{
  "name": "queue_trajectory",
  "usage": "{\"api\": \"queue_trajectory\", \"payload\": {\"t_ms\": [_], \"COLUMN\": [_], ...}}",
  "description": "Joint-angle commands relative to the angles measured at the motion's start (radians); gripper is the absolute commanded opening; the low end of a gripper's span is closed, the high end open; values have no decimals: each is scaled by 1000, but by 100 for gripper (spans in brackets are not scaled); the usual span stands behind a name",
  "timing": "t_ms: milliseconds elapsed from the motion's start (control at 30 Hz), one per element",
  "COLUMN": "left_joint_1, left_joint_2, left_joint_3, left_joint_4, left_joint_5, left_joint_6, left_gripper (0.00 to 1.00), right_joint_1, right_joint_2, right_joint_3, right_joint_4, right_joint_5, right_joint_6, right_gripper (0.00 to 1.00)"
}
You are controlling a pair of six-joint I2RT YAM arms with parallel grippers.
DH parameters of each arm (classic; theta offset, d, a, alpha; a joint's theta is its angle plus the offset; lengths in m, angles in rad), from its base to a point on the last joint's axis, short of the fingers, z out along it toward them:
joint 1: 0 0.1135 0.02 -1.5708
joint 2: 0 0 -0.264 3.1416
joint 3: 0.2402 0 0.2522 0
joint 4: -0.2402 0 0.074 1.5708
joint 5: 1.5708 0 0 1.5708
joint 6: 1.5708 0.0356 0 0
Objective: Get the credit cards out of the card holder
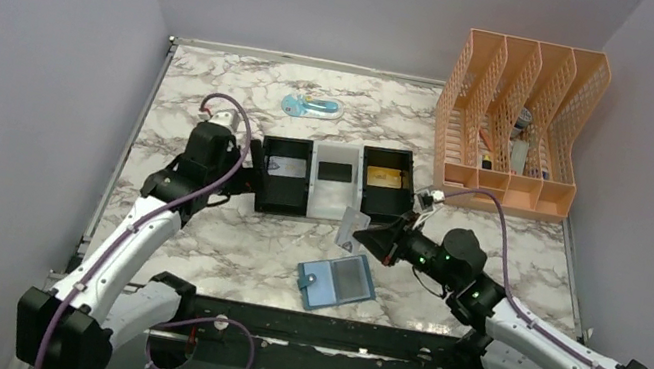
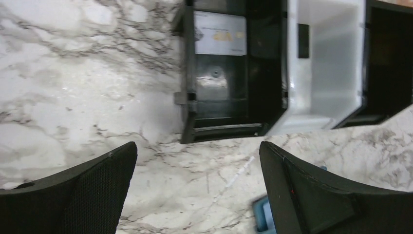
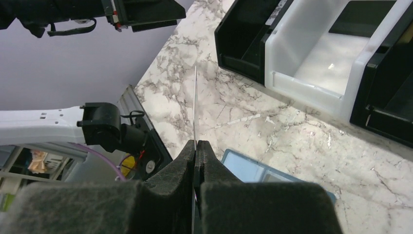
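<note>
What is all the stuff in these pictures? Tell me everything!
table: one, white marble with grey veins, under everything
tray: one, black-white-black compartments, mid-table
tray cards: three; whitish card left, black card middle, gold card right
card holder: one, teal-blue, open, in front of the tray
file rack: one, peach, back right
small object: one, light blue, back middle
left gripper: black, open, beside the tray
right gripper: black, shut on pale card
</note>
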Motion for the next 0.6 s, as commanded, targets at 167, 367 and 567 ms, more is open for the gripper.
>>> {"api": "queue_trajectory", "payload": {"t_ms": [167,367,567], "left_joint_1": [241,241,240], "left_joint_2": [-19,-147,-245], "left_joint_3": [1,-22,-36], "left_joint_4": [-16,-35,-91], "left_joint_5": [87,-94,-228], "left_joint_6": [84,68,41], "left_gripper": [99,99,99], "right_joint_1": [-6,-5,-6], "right_joint_2": [121,250,430], "right_joint_3": [181,263,390], "right_joint_4": [-73,-23,21], "right_joint_5": [25,7,-7], "right_joint_6": [-196,-277,-348], "right_gripper": [1,1,1]}}
